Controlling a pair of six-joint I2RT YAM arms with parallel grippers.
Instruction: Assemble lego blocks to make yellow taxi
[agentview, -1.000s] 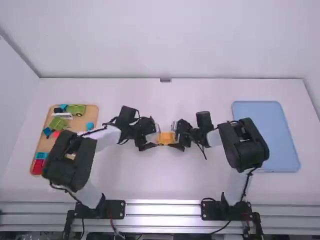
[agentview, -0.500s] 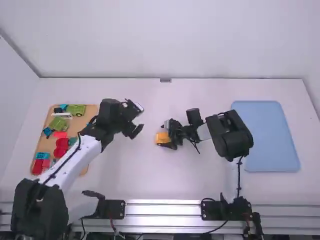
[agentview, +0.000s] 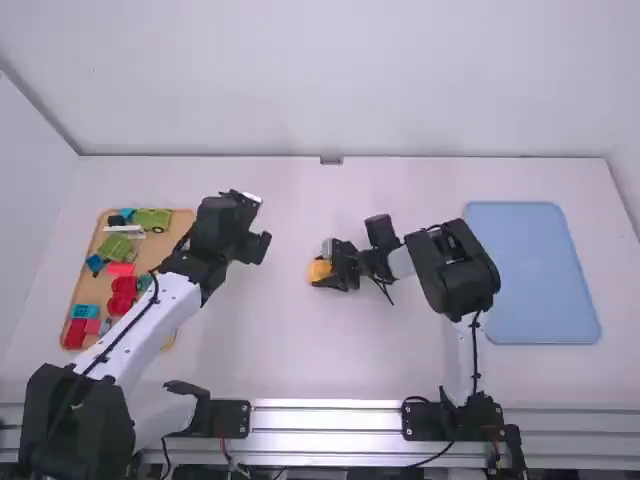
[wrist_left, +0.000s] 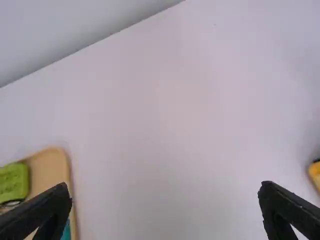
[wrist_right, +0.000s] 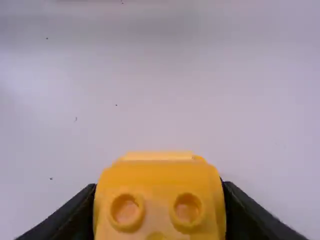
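In the high view, a yellow toy-brick body of glossy plastic was near the middle of the white table; whether it touched the top could not be told. The right tool gripped it, hiding part of it, so its long axis was unclear. The left tool stood apart from it, beyond its left side.

In the left wrist view, the left tool had its fingers spread wide, with nothing between them. A corner of the yellow body showed, with a black bit beside it.

In the right wrist view, the right tool was closed on the body's two sides. Its studded face pointed toward the camera: round, hollow studs, rounded shoulders, and a paler raised strip along one edge.
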